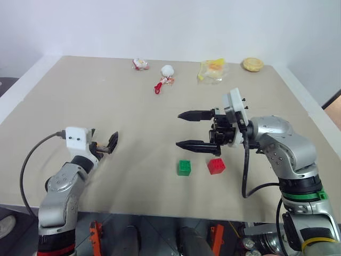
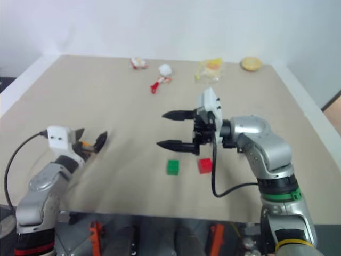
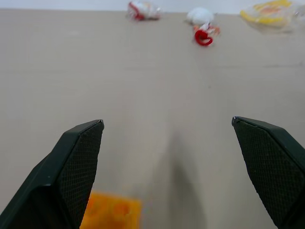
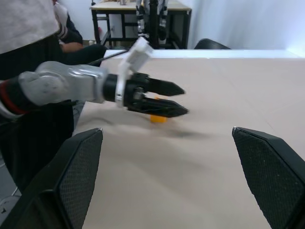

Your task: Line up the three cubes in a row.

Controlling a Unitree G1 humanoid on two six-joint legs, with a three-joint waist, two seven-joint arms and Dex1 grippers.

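**Observer:** Fingers on both arms stand spread wide, nothing between them. Your left fingers (image 1: 108,143) hang low over the counter (image 1: 80,90) at about 8 o'clock; the right fingers (image 1: 187,129) point across toward the left arm, near centre.

**Operator:** Where are the cubes?

**Observer:** Green cube (image 1: 184,167) and red cube (image 1: 216,166) sit side by side but apart at about 5 o'clock, just beneath and in front of the right fingers. The yellow-orange cube (image 3: 110,211) lies well away at 8 o'clock, close under your left fingers, mostly hidden from the head view.

**Operator:** Risks from here?

**Observer:** Three, as I judge it. One: your right fingers hover right over the green-red pair; a careless drop or sweep would knock them out of line. Two: the yellow-orange cube sits off-centre between the left fingers, nearer one pad; closing without recentring could flick it aside. Three: carrying it to the row brings the arms close together, so watch for a clash. Snacks (image 1: 213,71) at 12 o'clock are well apart, no concern.
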